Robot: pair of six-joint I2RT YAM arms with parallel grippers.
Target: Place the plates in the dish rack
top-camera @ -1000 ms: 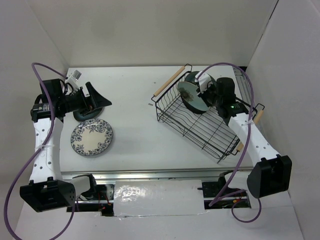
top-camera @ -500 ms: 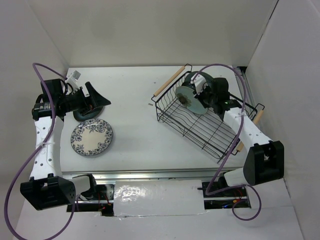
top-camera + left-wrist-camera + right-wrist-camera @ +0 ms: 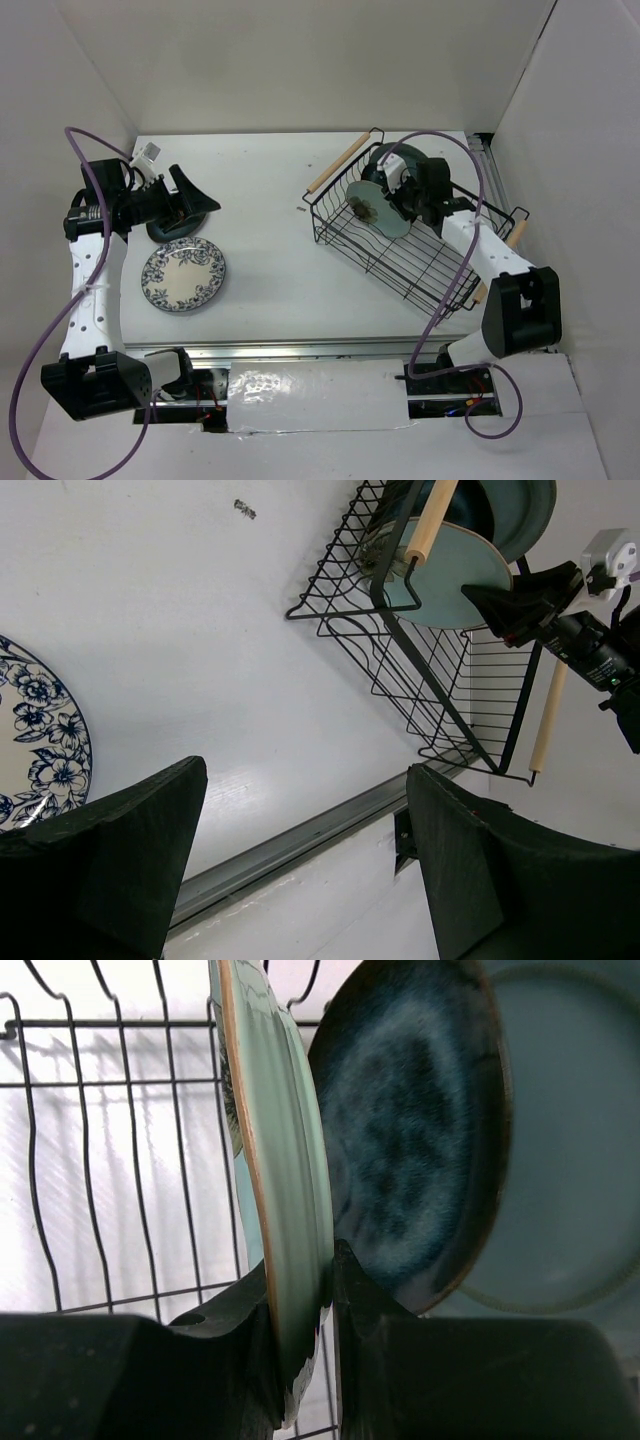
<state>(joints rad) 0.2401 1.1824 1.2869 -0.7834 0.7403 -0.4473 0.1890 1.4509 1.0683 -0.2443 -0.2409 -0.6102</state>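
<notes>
Right-hand end of the tabletop [image 3: 260,200], toward the far edge: the dish rack [image 3: 415,262] sits at an angle.
- Right gripper [image 3: 300,1310] is clamped on the rim of the mint plate [image 3: 285,1160], holding it on edge inside the rack's far end.
- Navy plate [image 3: 410,1140] stands just behind it, very close and perhaps touching. The grey-teal plate [image 3: 570,1140] stands behind that.
- Flowered blue-and-white plate [image 3: 183,275] lies flat near the left edge, not yet loaded.
- Left gripper [image 3: 190,195] hangs above the left edge, fingers wide apart, holding nothing.

Risks, as I judge them:
- I cannot tell whether the mint plate's bottom edge is seated between the base wires. If it is let go unseated, it could slide and drop flat.
- It could lean back and knock the navy plate, chipping either one.
- The grip is on one small stretch of rim, so the plate could pivot.
- A sideways push could shift the light rack.
</notes>
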